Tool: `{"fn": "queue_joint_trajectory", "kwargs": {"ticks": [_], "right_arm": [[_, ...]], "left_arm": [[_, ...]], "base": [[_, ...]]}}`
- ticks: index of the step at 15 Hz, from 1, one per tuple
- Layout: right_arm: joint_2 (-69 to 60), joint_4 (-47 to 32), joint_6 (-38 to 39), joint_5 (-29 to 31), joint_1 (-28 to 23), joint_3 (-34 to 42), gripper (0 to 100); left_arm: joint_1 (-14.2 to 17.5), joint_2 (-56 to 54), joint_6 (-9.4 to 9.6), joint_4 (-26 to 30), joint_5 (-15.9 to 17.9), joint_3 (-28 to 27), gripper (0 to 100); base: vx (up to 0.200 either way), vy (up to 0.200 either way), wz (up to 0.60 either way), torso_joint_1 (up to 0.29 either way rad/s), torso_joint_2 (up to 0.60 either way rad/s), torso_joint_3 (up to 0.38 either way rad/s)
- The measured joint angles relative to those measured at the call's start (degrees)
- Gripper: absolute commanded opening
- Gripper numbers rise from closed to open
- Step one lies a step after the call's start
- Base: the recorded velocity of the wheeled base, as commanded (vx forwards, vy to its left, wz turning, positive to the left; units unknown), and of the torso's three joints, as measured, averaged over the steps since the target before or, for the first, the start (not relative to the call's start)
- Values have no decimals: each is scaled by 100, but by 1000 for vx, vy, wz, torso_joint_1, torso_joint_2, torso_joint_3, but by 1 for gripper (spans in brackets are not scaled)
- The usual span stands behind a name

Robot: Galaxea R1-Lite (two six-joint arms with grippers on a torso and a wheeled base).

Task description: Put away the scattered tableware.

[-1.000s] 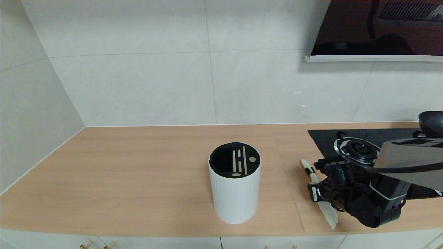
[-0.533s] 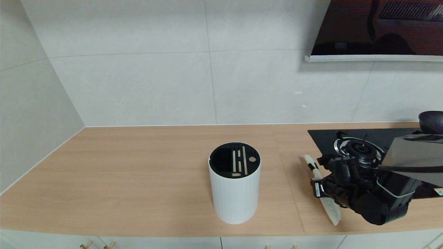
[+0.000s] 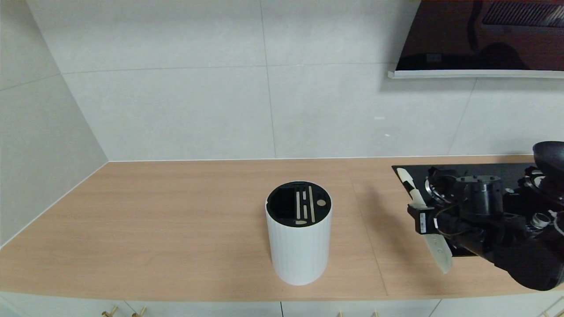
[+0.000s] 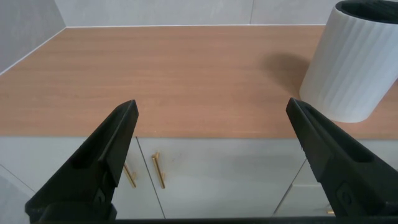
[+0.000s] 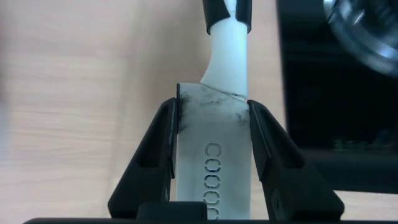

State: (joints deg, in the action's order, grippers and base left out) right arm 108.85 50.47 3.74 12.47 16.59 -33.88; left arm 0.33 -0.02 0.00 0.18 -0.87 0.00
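Snugly, knife (image 5: 214, 149) between jaws of right gripper (image 5: 212, 118).

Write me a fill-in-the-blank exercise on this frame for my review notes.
1. The right gripper is shut on the white knife with the black-banded handle, gripping it by its ____.
2. The white ribbed cylindrical holder stands upright on the ____ counter.
3. The holder's slotted top is ____ in colour.
4. The left gripper is ____ and holds nothing.
Missing words: blade; wooden; black; open.
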Motion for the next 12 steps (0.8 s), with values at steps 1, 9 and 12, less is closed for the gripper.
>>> {"fn": "queue_joint_trajectory", "kwargs": {"ticks": [1,9,12], "right_arm": [[-257,-9,0,1,104,59,0],[-1808,-827,-20,-5,912,-236,0],[-1864,-844,-60,-35,1185,-571,0]], "left_arm": [[0,0,46,0,5,0,100],[-4,121,-104,219,1247,-895,100],[-12,1044,-130,422,2054,-1705,100]], "base": [[0,0,0,0,0,0],[0,0,0,0,0,0],[0,0,0,0,0,0]]}}
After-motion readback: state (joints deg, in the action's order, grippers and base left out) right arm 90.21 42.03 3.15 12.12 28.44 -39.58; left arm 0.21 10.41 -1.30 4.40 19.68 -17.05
